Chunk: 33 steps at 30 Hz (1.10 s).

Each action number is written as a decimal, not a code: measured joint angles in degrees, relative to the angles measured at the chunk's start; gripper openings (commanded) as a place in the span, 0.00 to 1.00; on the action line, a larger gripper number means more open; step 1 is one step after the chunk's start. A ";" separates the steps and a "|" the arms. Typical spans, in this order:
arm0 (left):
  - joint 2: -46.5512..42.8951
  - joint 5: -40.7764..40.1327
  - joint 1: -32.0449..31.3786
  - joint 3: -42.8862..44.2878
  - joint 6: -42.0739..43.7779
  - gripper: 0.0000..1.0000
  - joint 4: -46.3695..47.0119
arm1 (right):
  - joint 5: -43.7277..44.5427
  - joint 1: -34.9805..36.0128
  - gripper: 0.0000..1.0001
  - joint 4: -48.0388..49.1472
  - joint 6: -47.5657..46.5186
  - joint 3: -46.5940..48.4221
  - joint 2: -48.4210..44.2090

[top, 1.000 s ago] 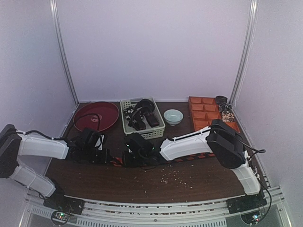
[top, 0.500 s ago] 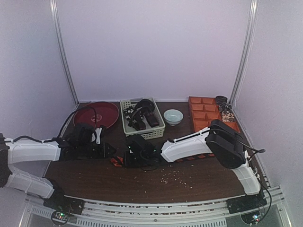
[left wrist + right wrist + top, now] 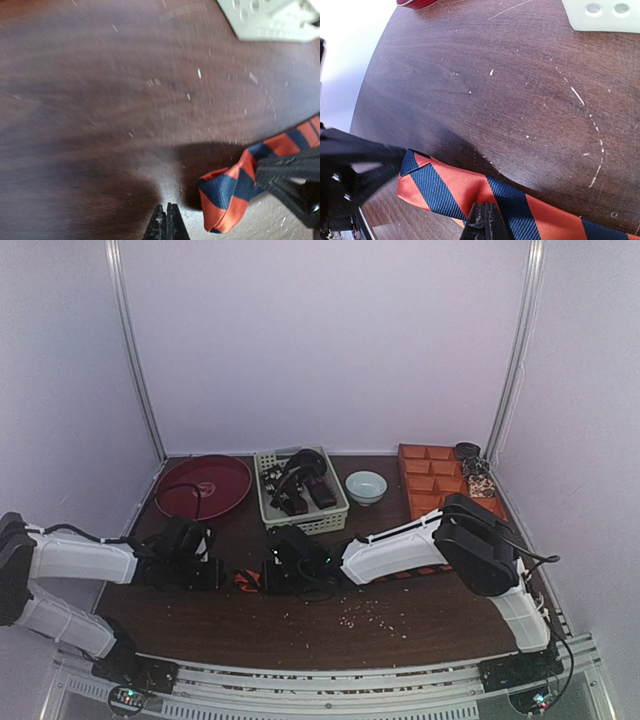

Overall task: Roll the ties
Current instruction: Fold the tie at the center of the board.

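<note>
Dark wooden bench (image 3: pixel 200 625) carries the orange-navy striped tie (image 3: pixel 455 185), end folded, rolling apparently barely begun. Right fingers (image 3: pixel 476 222) pinch it; left fingers (image 3: pixel 159 227), closed and empty, should open and grasp the fold.

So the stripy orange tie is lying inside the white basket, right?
Not quite. The striped tie is orange and dark blue, as you say, but it is not inside the white basket. It lies on the brown table. The right wrist view shows it on the wood, with the basket's corner apart from it at the top edge.
</note>
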 measured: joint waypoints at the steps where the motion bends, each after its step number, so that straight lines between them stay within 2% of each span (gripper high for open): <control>1: 0.70 0.83 0.00 -0.44 0.11 0.00 0.68 | -0.02 0.00 0.01 0.07 0.02 -0.02 0.00; 12: 2.97 11.96 0.00 -2.01 0.68 0.00 12.46 | 0.00 0.00 0.02 1.22 0.04 -0.92 -0.31; 27: 4.57 18.40 0.00 -1.99 1.27 0.00 18.16 | 4.17 0.04 0.20 1.20 -0.33 -10.14 -8.46; 30: 5.05 19.17 0.00 -1.97 1.25 0.00 18.99 | 4.81 0.04 0.26 1.40 -0.46 -10.91 -10.03; 33: 5.44 19.52 0.00 -1.86 1.25 0.00 19.45 | 4.81 0.04 0.36 2.23 -0.48 -11.08 -10.91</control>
